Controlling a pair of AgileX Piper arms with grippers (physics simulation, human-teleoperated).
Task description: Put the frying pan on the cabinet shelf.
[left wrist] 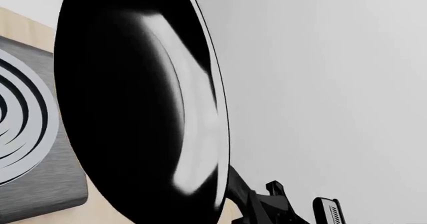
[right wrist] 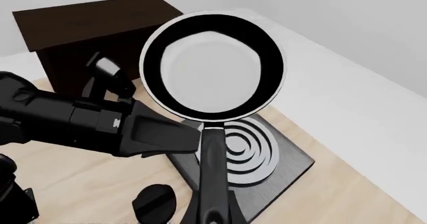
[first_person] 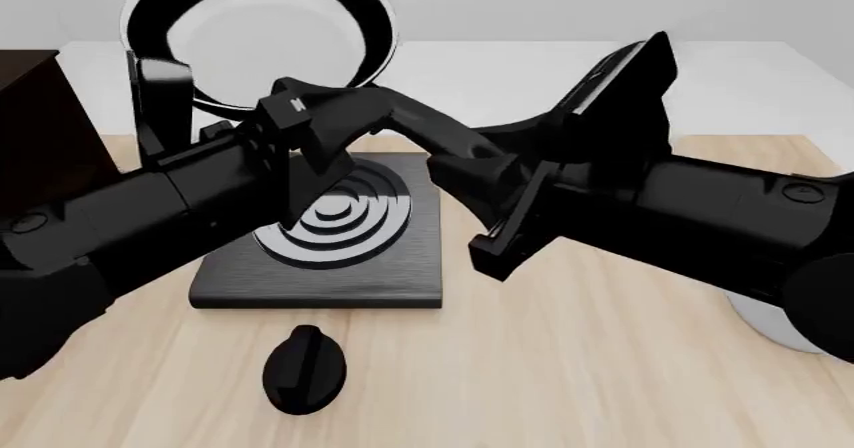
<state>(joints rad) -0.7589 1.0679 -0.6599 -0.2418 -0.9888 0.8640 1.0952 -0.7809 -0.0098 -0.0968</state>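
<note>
The frying pan (first_person: pixel 260 28) is black with a glossy inside and is held tilted in the air above the far left of the table. Its long handle (right wrist: pixel 212 169) runs back into my right gripper (right wrist: pixel 213 216), which is shut on it; in the front view that gripper (first_person: pixel 461 163) is just right of the stove plate. My left gripper (first_person: pixel 300 108) is close beside the handle's base, fingers apart and holding nothing; its fingers (left wrist: pixel 327 209) show next to the pan (left wrist: pixel 133 109). The dark brown cabinet (right wrist: pixel 93 19) stands at the far left (first_person: pixel 34 118), behind the left arm.
A black square stove plate with silver rings (first_person: pixel 334 258) lies on the wooden table under the pan and the left arm. A black knob (first_person: pixel 304 368) lies in front of it. A white bowl (first_person: pixel 774 328) shows at the right edge, under the right arm.
</note>
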